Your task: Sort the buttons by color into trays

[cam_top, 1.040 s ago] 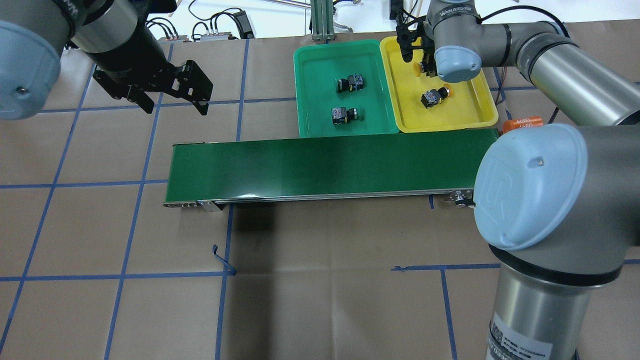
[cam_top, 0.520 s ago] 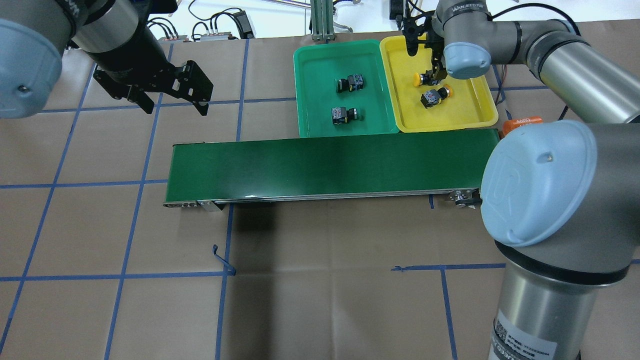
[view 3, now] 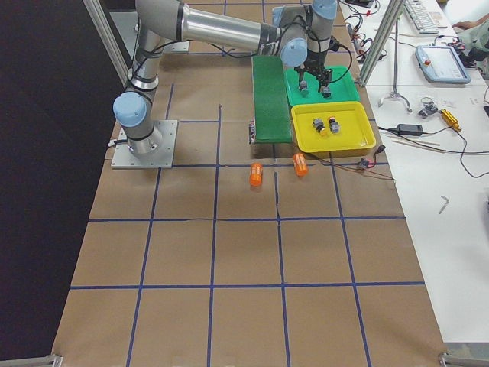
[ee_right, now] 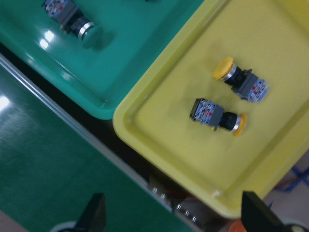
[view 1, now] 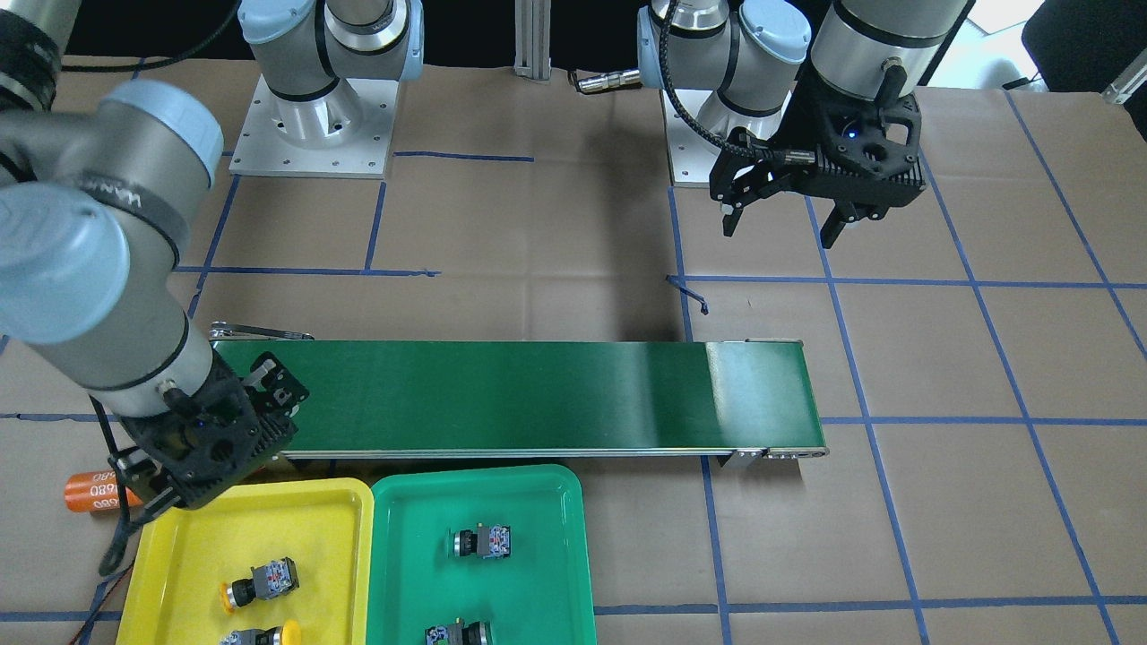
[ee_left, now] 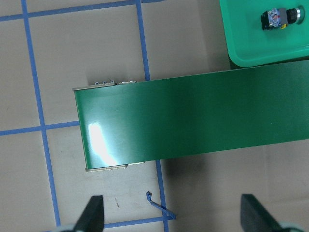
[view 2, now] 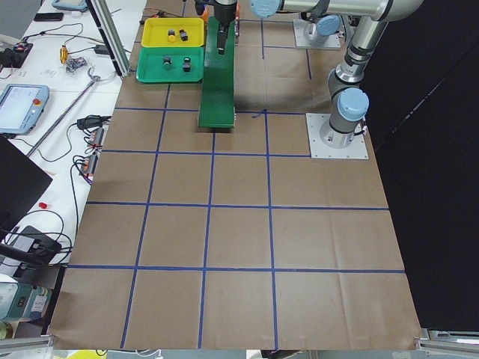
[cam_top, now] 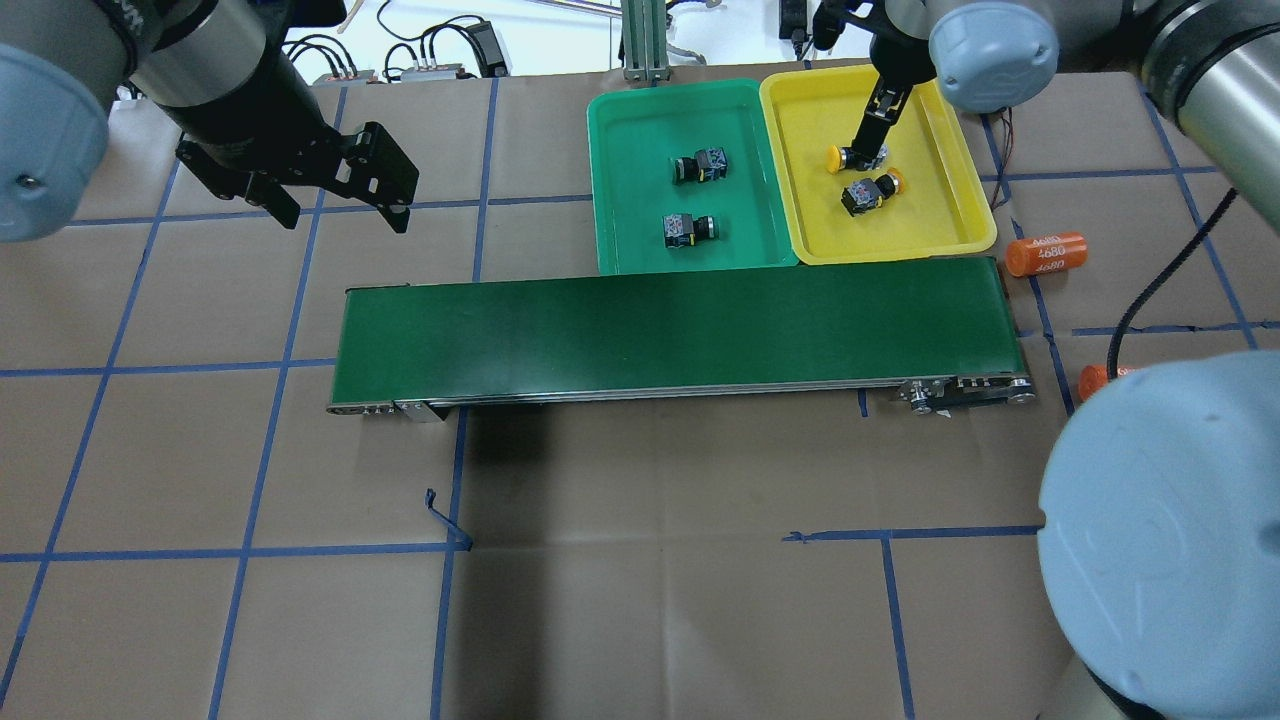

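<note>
Yellow tray [cam_top: 935,222]: 2 yellow buttons [cam_top: 866,195]. Green tray [cam_top: 630,150]: 2 green buttons [cam_top: 700,166].

The table [cam_top: 650,600] is seen from above the near edge, steeply from the far edge, and lengthwise from afar at each end; the conveyor belt [cam_top: 670,325], green tray [cam_top: 640,130] and yellow tray [cam_top: 940,220] are shared by all four views. The belt's left end is framed from above by the left wrist camera, the yellow tray closely by the right.
</note>
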